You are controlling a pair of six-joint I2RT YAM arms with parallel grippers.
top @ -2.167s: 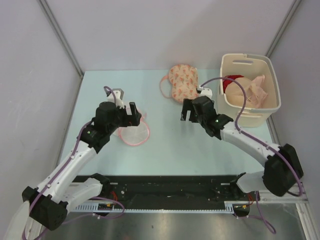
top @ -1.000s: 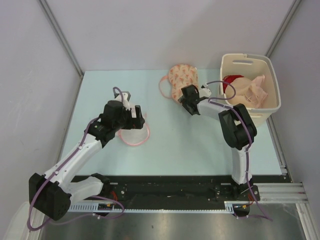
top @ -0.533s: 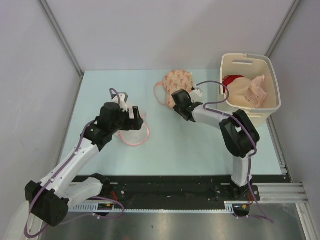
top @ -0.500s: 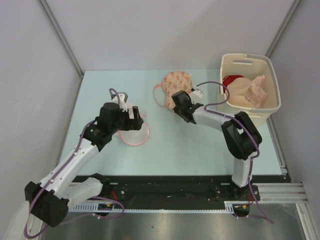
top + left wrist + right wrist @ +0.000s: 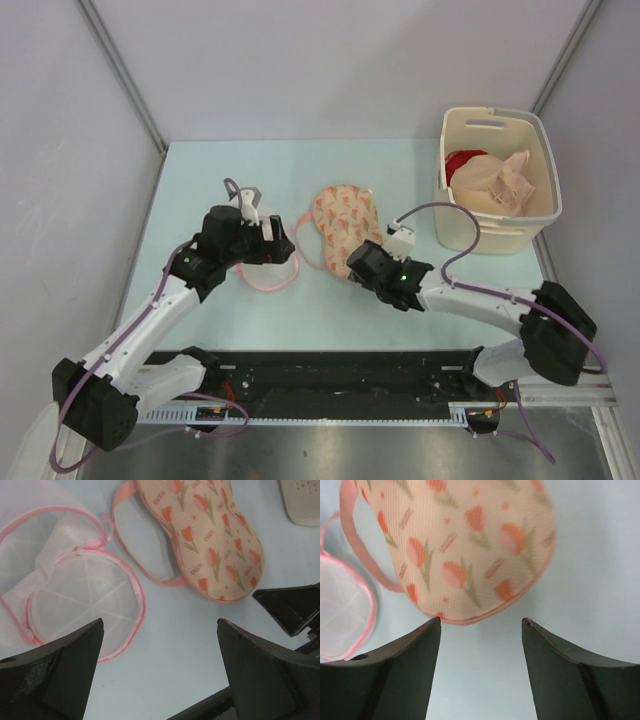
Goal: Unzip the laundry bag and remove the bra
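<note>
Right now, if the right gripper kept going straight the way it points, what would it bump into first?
Probably the cream-peach, tulip-printed fabric laundry bag with pink edging. Its rounded near end lies just ahead of the right gripper, whose fingers are open. How high they hover is unclear.

Bright, even, diffuse light; shadows on the table (image 5: 200,180) are soft and faint. All 3 views are sharp; only the close fingers (image 5: 55,680) blur slightly.
</note>
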